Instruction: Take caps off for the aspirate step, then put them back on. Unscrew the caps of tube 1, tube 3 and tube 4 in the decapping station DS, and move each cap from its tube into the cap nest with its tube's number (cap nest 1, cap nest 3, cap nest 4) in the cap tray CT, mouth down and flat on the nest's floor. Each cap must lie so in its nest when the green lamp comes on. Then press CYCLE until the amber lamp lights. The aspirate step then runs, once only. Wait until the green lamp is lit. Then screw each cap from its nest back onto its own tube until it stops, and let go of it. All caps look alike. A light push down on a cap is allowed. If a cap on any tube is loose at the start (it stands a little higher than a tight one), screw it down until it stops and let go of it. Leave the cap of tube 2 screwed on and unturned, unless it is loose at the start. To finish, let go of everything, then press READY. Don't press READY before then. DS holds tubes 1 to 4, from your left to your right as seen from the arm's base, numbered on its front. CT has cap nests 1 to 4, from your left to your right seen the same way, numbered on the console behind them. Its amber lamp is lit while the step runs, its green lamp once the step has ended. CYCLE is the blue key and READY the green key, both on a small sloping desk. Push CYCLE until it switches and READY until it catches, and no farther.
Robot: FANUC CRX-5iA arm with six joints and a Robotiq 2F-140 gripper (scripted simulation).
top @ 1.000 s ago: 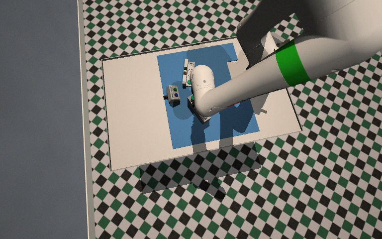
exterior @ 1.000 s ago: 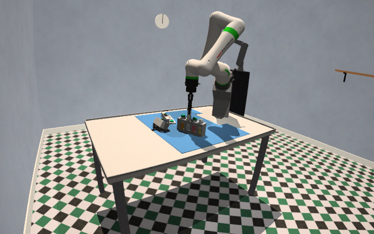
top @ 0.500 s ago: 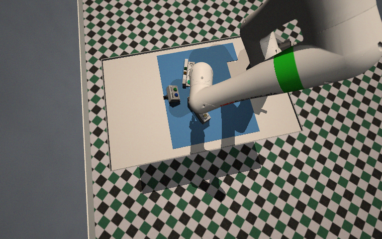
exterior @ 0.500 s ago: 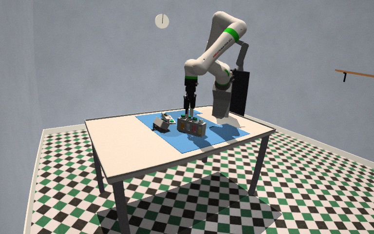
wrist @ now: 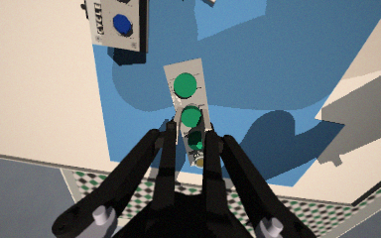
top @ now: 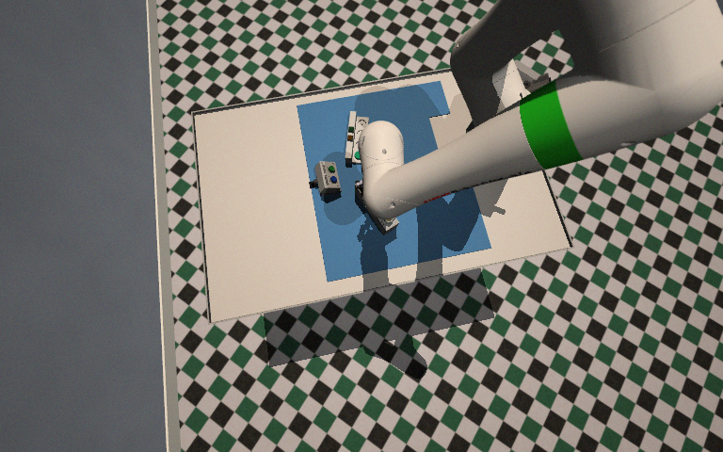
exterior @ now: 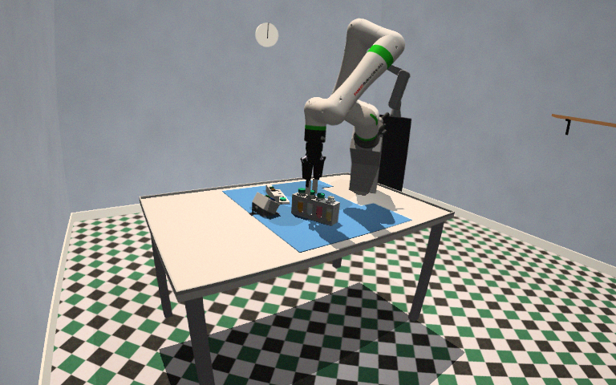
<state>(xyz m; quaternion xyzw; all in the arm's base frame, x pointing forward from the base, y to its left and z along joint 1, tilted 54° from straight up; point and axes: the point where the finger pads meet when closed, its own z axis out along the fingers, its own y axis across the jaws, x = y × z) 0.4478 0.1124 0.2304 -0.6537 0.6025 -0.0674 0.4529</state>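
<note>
the arm's black jaws point straight down over the tube rack [exterior: 315, 211] on the counter [exterior: 213, 241], closed on a green cap [wrist: 195, 140] in the middle of the row. in the wrist view the two fingers stand either side of that cap, which is mostly lit; it is the middle one of the three caps in the row.

two more green caps [wrist: 185, 84] sit on tubes in the rack, one on each side of the gripped one. at the near end of the row one tube [wrist: 199, 162] stands open, its yellowish mouth showing just beyond the shadowed cap next to the gripped one.

the rack rests on a blue mat [exterior: 318, 231] that covers the middle of the counter. behind it, seen from the side, lies the long cap tray [exterior: 275, 192], with one green cap [exterior: 282, 198] in the nest at its near end. just beside the tray stands the small sloping key box [top: 328, 180], its blue key [wrist: 122, 23] and green key [top: 331, 169] both in view from above.

the arm's white forearm [top: 453, 159] crosses over the rack and hides most of it from the top camera.
</note>
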